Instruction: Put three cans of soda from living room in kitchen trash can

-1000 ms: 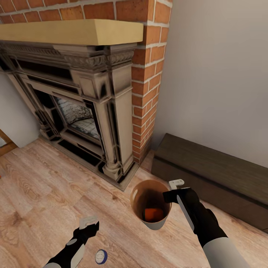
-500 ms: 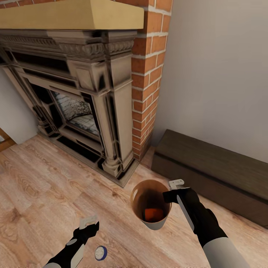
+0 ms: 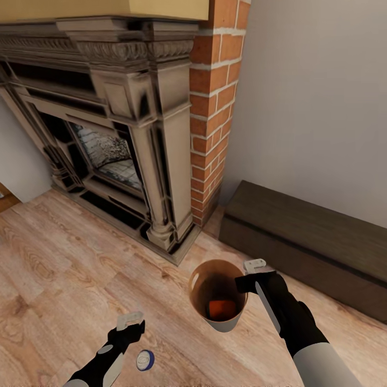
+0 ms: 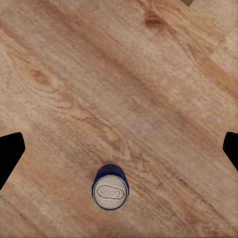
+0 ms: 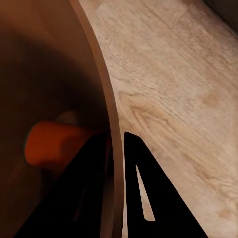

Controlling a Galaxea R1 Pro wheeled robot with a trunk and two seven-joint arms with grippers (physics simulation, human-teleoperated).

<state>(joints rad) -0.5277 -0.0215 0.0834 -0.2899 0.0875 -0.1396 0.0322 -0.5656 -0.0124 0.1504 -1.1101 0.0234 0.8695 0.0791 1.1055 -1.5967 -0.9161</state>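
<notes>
Wood floor (image 3: pixel 64 269) before the fireplace (image 3: pixel 113 134), bench (image 3: pixel 306 242) right of it, my right gripper (image 5: pixel 116 141) clamping the bin (image 3: pixel 217 322) rim, one orange can (image 3: pixel 221 308) inside, one blue can (image 4: pixel 111 187) standing beneath my spread left gripper (image 3: pixel 130 321).

No readable text, label, brand or number appears anywhere; the blue soda can (image 4: pixel 111 189) shows only its plain silver top.

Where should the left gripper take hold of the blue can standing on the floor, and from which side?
Grip the blue can around its round side wall, coming straight down from above. It stands upright on the wood floor, silver top up, with bare boards all round it. The left gripper hangs open above it, so its fingers could probably straddle the body.
</notes>
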